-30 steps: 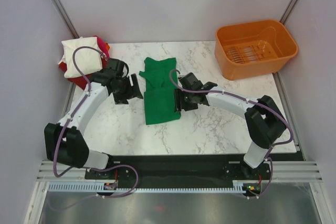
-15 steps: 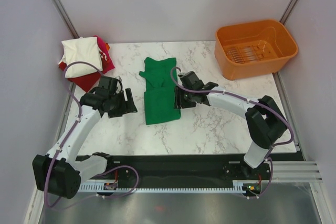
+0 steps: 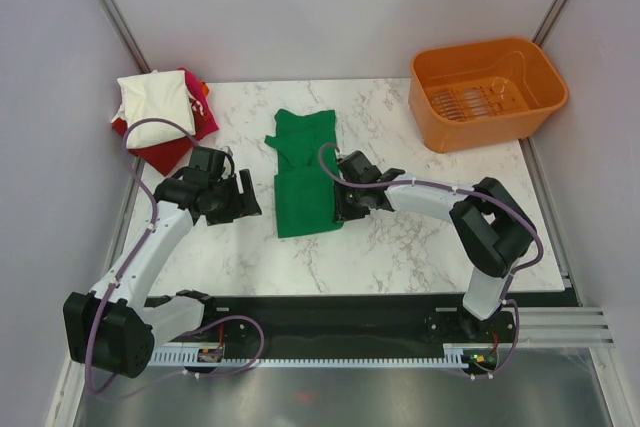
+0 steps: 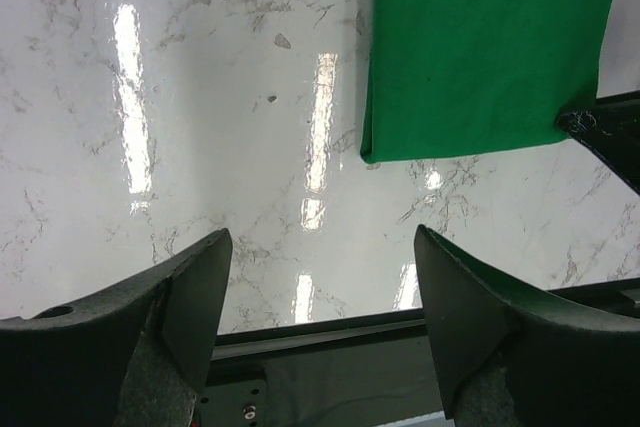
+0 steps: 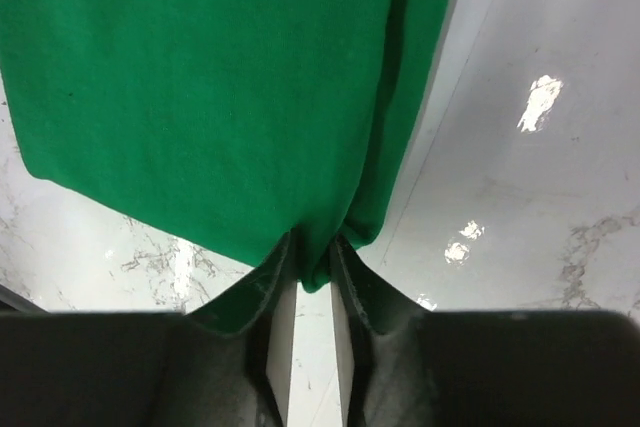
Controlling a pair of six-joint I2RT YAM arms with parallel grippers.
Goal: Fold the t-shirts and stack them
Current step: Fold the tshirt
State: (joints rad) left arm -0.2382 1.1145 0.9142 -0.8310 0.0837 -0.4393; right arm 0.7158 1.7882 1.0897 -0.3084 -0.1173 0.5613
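Note:
The green t-shirt (image 3: 303,182) lies folded into a long strip on the middle of the marble table (image 3: 400,247). My right gripper (image 3: 342,211) sits at the strip's near right corner. In the right wrist view its fingers (image 5: 268,282) pinch a small fold of the green t-shirt's (image 5: 200,77) hem, shut on it (image 5: 310,249). My left gripper (image 3: 244,199) hovers open over bare marble just left of the strip, nothing between its fingers (image 4: 200,277); the green t-shirt's near corner (image 4: 480,47) shows ahead to its right. A cream-white t-shirt (image 3: 152,105) lies folded on a red one (image 3: 165,153) at the far left.
An orange plastic basket (image 3: 487,90) stands at the far right corner of the table. The stack of folded shirts overhangs the table's left edge. The black base rail (image 3: 330,319) runs along the near edge.
The left arm drew back toward the near left, off the shirt, then held still and open. The right gripper slid a little left and closed onto the green shirt's hem.

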